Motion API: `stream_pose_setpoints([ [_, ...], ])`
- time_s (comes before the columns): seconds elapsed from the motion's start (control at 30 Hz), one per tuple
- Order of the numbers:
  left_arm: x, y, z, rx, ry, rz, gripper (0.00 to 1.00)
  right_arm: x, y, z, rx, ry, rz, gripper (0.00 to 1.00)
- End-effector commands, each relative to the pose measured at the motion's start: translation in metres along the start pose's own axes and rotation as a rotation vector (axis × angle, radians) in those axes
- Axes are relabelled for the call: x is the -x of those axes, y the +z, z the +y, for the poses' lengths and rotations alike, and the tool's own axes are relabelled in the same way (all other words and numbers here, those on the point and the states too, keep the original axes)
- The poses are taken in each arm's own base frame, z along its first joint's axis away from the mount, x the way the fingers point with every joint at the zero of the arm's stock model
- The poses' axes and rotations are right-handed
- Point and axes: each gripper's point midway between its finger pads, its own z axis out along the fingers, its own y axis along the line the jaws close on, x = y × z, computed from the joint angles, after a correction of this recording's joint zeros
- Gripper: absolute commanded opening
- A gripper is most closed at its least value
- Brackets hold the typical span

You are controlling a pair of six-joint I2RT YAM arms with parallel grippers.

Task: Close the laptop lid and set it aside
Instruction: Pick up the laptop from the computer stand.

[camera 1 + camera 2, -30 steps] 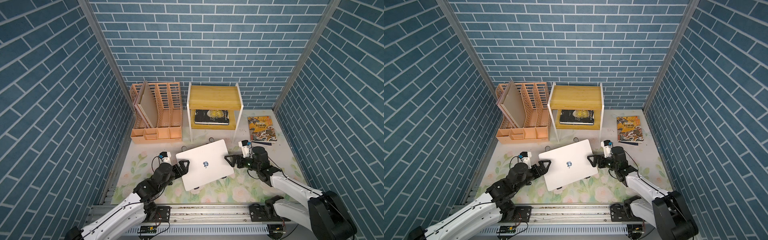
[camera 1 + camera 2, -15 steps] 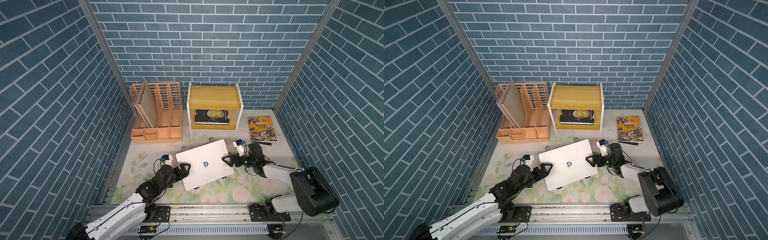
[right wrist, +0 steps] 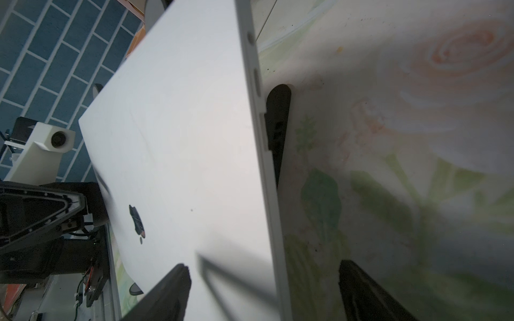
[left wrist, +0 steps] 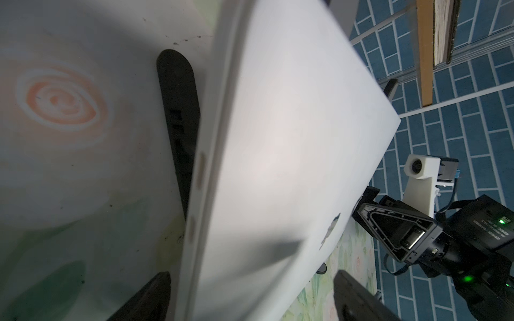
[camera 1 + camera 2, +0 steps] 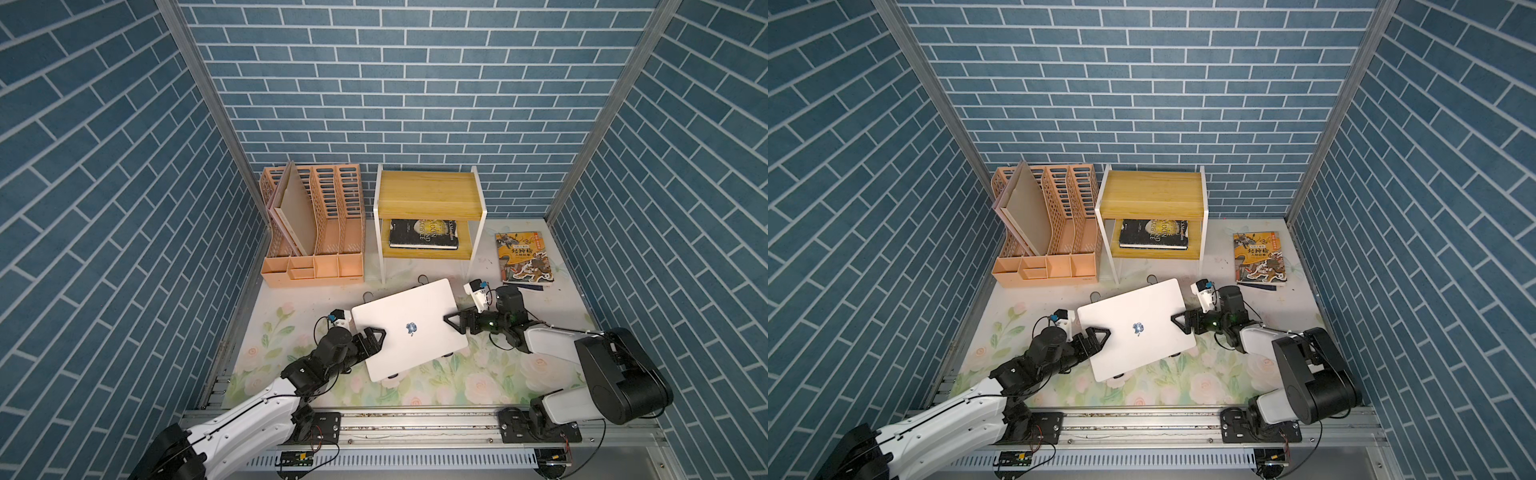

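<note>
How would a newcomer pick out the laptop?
Find the yellow shelf at the back. In front of it, over the flowered mat, sits the closed laptop. Nothing else there is a silver-white slab with a dark logo at its centre.

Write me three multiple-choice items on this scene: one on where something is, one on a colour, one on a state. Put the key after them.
1. The black book lies:
A. on the lower shelf of the yellow wooden side table
B. on its top board
C. on the floor beneath it

2. The slotted plastic desk organiser is:
A. green
B. black
C. peach-orange

3. On the slim silver-white laptop, the lid is:
A. upright, screen showing
B. shut flat, logo up
C. half open

Key:
1 A: the book shows under the top board, on the lower shelf.
2 C: its walls and front trays are peach-orange in both top views.
3 B: only the lid's outer face with the logo shows, with no screen or keys.
</note>
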Motion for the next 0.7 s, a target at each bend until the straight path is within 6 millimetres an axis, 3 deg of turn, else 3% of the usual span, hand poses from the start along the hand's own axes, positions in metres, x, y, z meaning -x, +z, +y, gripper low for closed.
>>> stream_pose_setpoints([
  [0.0, 0.003, 0.001, -0.007, -0.036, 0.007, -0.013, 0.92, 0.003, 0.001, 0.007, 0.052, -0.03, -0.006, 0.85],
  [0.43, 0.007, 0.003, 0.001, 0.045, 0.003, -0.018, 0.83, 0.006, -0.005, 0.035, 0.185, -0.039, -0.018, 0.77],
  [0.5, 0.008, 0.003, 0.004, 0.058, 0.003, -0.021, 0.77, 0.006, -0.006, 0.036, 0.191, -0.037, -0.022, 0.75],
  [0.67, 0.007, 0.005, 0.005, 0.063, 0.003, -0.018, 0.75, 0.003, -0.007, 0.039, 0.207, -0.02, -0.027, 0.64],
])
